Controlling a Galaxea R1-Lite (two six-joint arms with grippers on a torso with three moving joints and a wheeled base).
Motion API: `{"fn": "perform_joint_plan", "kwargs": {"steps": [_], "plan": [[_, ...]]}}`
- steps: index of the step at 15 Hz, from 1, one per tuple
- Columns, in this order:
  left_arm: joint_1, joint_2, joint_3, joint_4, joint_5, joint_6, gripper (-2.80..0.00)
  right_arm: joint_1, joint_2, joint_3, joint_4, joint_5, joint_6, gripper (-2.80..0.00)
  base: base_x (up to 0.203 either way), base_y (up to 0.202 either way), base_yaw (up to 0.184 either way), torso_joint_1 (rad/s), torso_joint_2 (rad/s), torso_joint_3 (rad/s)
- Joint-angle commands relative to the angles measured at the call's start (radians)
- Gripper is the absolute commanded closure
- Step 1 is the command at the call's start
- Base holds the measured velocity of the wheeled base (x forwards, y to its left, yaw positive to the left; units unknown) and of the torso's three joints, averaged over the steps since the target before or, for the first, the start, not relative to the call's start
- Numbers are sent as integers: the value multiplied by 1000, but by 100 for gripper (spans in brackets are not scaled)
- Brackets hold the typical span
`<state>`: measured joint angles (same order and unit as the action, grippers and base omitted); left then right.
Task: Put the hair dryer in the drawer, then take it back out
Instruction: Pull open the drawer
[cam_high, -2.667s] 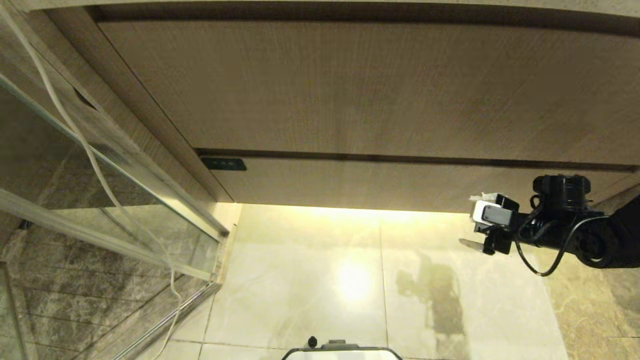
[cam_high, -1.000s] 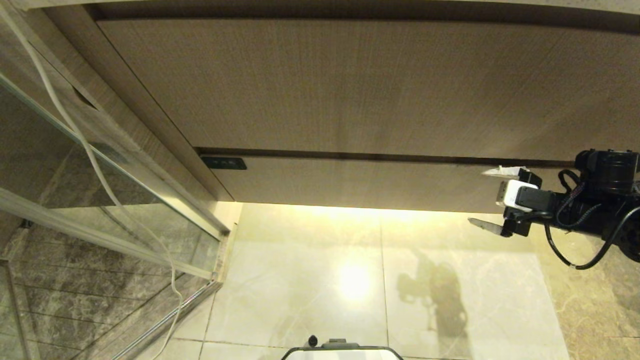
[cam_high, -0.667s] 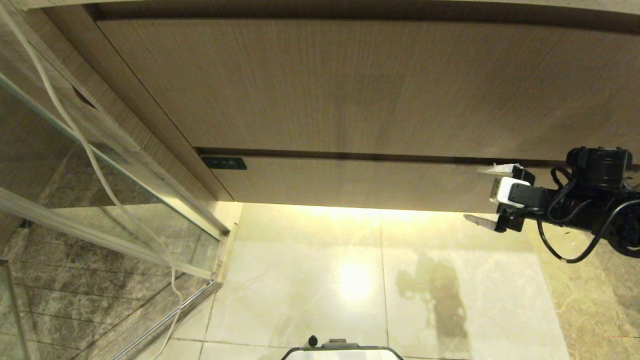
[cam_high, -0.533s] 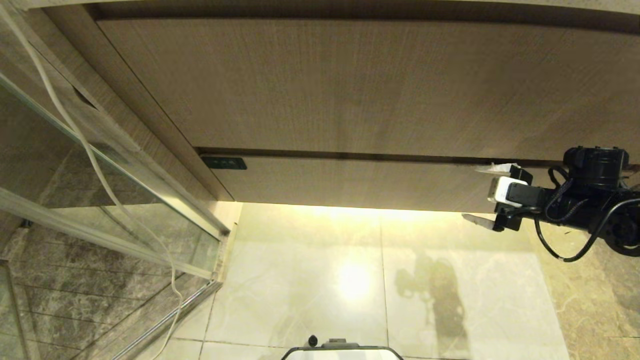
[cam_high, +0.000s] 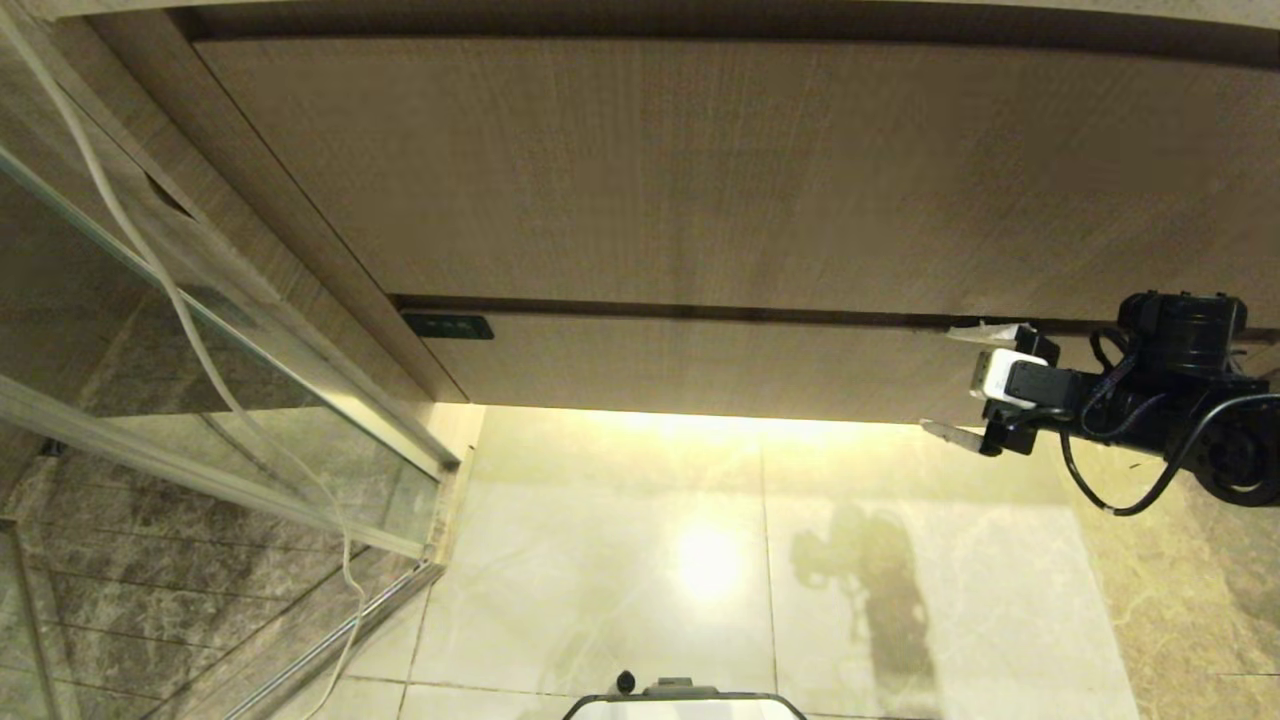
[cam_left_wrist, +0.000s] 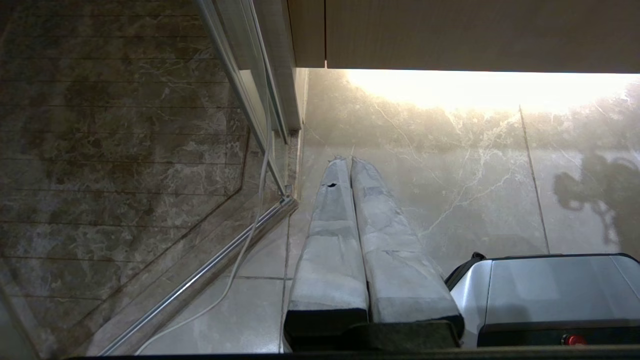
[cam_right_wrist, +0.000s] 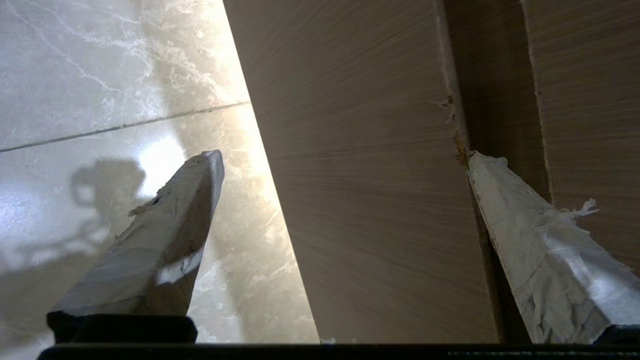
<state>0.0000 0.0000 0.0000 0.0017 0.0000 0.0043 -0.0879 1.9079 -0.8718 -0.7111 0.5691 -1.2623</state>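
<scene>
The right tool (cam_high: 950, 382), released with its 2 tape-wrapped tapered fingers (cam_right_wrist: 165, 235) spread, straddles the closed grainy light-wood drawer (cam_high: 700, 365) front's edges.

you are looking at almost no lettering here. the drawer (cam_high: 700, 365) is carrying a small dark label (cam_high: 447, 327) at the left end of its short front, and a few pale marks are showing on it, but they are too small for you to read. nothing is showing as text on the taller wood panel (cam_high: 700, 170) above it, and no brand, number or sign is standing out anywhere in either wrist view.
</scene>
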Motion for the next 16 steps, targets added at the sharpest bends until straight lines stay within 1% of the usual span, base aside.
{"fn": "perform_joint_plan", "kwargs": {"steps": [1, 12, 14, 16], "plan": [[0, 0, 2, 0, 0, 0, 0, 0, 11, -12, -5, 3, -6, -280, 0, 0, 0, 0, 0, 0], [0, 0, 2, 0, 0, 0, 0, -1, 25, -42, -7, 2, -5, -280, 0, 0, 0, 0, 0, 0], [0, 0, 2, 0, 0, 0, 0, 0, 46, -57, -7, -20, -4, -280, 0, 0, 0, 0, 0, 0], [0, 0, 0, 0, 0, 0, 0, 0, 53, -65, -7, -25, -3, -280, 0, 0, 0, 0, 0, 0]]}}
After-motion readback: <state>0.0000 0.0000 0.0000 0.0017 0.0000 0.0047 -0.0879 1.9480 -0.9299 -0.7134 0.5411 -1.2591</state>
